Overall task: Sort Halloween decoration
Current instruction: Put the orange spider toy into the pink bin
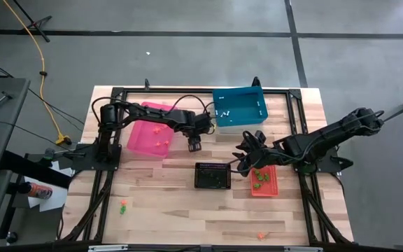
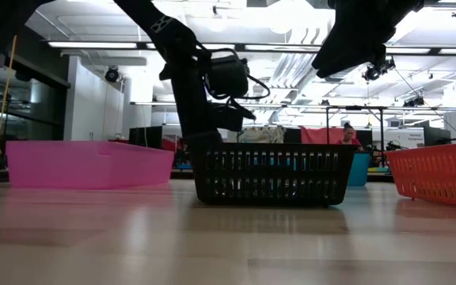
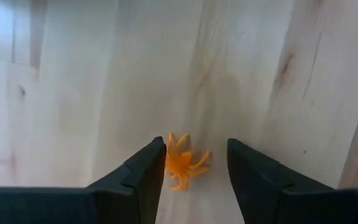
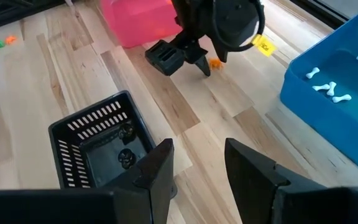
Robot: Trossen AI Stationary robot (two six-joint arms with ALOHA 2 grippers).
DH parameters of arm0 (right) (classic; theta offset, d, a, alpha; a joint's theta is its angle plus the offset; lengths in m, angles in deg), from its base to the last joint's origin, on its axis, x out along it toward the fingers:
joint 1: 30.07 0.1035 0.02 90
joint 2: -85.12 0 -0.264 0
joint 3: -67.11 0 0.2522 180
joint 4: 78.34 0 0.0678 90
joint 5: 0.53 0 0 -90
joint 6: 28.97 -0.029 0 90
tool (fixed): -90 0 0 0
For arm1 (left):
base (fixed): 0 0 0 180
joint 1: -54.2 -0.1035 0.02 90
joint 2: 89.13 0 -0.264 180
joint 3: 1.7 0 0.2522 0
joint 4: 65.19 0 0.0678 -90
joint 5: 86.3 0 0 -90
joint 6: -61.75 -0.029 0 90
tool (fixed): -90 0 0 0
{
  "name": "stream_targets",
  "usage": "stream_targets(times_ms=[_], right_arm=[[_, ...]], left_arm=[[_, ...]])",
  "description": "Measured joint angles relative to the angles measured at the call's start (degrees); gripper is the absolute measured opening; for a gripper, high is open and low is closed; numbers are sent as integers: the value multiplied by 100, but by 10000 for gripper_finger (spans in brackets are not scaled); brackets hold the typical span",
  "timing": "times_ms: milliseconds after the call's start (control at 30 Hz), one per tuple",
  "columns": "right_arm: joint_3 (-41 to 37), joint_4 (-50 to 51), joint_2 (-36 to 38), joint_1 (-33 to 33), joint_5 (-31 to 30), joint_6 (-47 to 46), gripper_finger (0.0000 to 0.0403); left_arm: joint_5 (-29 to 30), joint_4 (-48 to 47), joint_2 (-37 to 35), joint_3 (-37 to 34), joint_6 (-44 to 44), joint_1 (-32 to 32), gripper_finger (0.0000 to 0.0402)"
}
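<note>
Now the left gripper (image 3: 194,163) stands open, straddling an orange spider (image 3: 184,163) on the table (image 3: 104,93), ready to pinch it; the right gripper (image 4: 197,163) waits open, empty.

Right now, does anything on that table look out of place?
Yes: an orange spider lies on the bare wood between the open left pincer's fingers, outside the pink bin. More trinkets lie loose near the table's front edge.

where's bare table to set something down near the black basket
Free: the front strip below the black basket, between the green trinket and the orange trinket. Crowded: behind it, around the left hand, pink bin and blue bin.
</note>
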Motion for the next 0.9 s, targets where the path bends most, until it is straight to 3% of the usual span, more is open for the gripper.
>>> stream_targets(times_ms=[200, 433, 900], right_arm=[[0, 9, 0, 4, 17, -113, 139], [0, 15, 0, 4, 29, -113, 139], [0, 98, 0, 4, 28, -113, 139]], left_arm=[[-164, -40, 386, 44, 219, -71, 127], [60, 69, 420, 38, 337, -76, 11], [487, 187, -577, -40, 207, 241, 0]])
